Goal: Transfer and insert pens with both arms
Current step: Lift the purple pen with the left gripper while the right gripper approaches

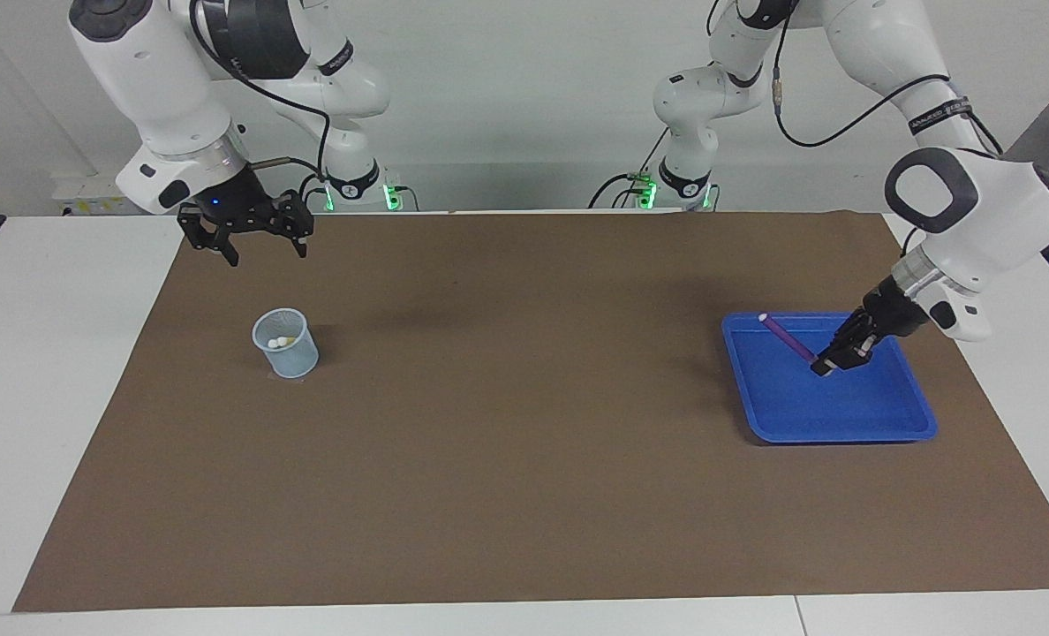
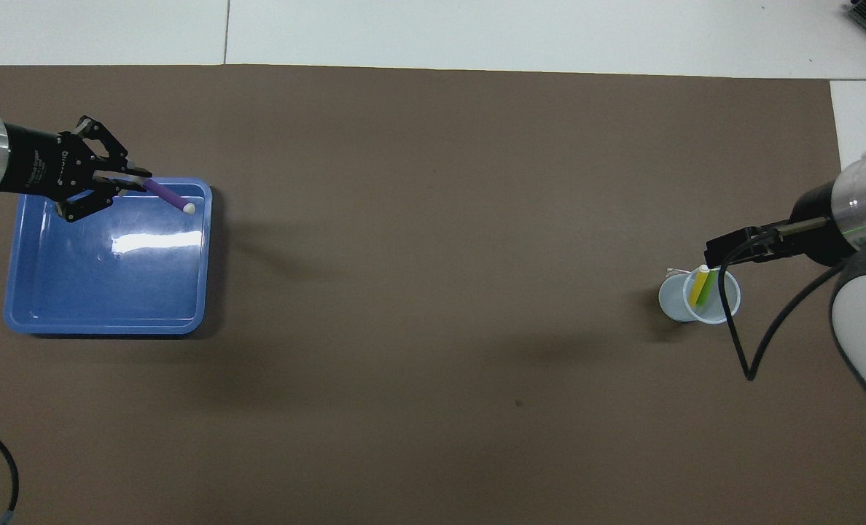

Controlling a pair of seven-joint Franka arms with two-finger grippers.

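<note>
Purple pen [image 1: 787, 337], clamped at its tail by the left gripper [image 1: 823, 366] over the blue tray [image 1: 842, 424], should travel level toward the waiting right gripper [image 1: 260, 250], whose fingers stand apart above the cup [image 1: 285, 344].

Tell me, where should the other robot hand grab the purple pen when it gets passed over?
Probably the free end by the pale cap. The left gripper is shut on the purple pen at its tail above the blue tray, so the capped half sticks out bare. The open right gripper, waiting near the cup, could close across that slim shaft from the side.
</note>
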